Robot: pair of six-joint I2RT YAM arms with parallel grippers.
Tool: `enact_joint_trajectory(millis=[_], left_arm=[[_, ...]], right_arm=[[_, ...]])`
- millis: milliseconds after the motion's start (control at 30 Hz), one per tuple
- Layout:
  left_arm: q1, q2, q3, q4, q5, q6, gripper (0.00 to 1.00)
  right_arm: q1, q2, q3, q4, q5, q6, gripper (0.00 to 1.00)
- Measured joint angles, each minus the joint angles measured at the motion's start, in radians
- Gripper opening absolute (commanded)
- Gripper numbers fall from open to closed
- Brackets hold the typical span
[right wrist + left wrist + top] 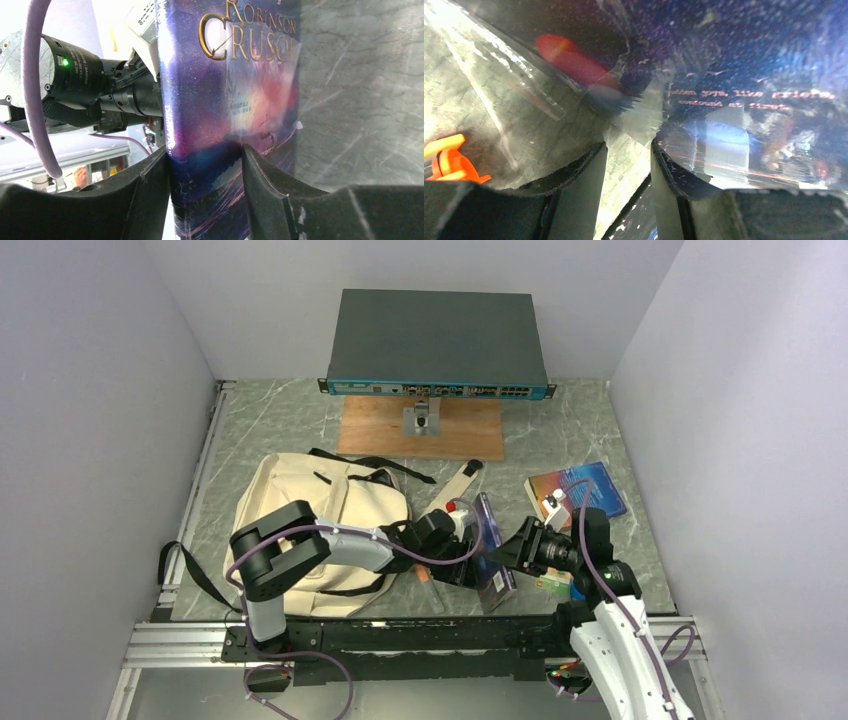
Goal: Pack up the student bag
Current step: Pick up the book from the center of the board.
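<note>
The student bag (320,505), beige canvas with black trim and straps, lies flat on the table left of centre. A purple "Robinson Crusoe" book (495,558) stands on edge to the right of it. My right gripper (512,550) is closing on the book (225,100), with the spine end filling the gap between its fingers (150,190). My left gripper (462,552) reaches from the bag side to the book's other face. Its fingers (591,170) stand slightly apart, with bare table showing between them and the glossy cover (749,100) resting beyond the right finger.
A red pen (569,57) and an orange plastic piece (449,162) lie near the left gripper. A second, blue and orange book (578,490) lies at right. A network switch (437,340) on a wooden board stands at the back. A beige strap (460,480) lies mid-table.
</note>
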Motion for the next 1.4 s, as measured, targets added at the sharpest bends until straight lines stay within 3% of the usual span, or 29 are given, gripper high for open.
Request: enact_joint_trajectory(millis=[133,400,533,633,700,800,933,1067,1233,1400], left_arm=[[-0.003,-0.005,0.002,-0.004,-0.008,0.0,0.47],[-0.005,-0.017,0.003,-0.019,-0.029,0.017,0.52],[-0.005,-0.022,0.007,-0.029,-0.041,0.025,0.54],[-0.005,-0.025,0.01,-0.039,-0.045,0.037,0.54],[-0.004,-0.032,0.01,-0.053,-0.048,0.045,0.57],[-0.004,-0.074,-0.007,-0.086,-0.075,0.057,0.7],[-0.004,-0.25,-0.082,-0.17,-0.107,0.071,0.85],[-0.004,-0.593,-0.073,-0.335,-0.155,0.124,0.98],[0.046,-0.896,0.067,-0.516,-0.23,0.204,1.0],[0.161,-1.034,0.133,-0.636,-0.268,0.264,0.98]], right_arm=[[0.007,0.023,0.066,-0.091,0.05,-0.037,0.29],[0.067,0.095,0.14,-0.159,0.161,-0.083,0.37],[0.145,0.097,0.165,-0.171,0.264,-0.085,0.33],[0.232,0.104,0.165,-0.13,0.348,-0.062,0.18],[0.311,0.132,0.172,-0.085,0.426,-0.042,0.01],[0.448,0.179,0.212,-0.074,0.594,-0.013,0.0],[0.554,0.22,0.313,-0.154,0.757,-0.023,0.0],[0.558,0.294,0.488,-0.265,0.832,-0.084,0.0],[0.557,0.309,0.585,-0.253,0.865,-0.144,0.0],[0.551,0.361,0.593,-0.217,0.799,-0.154,0.0]])
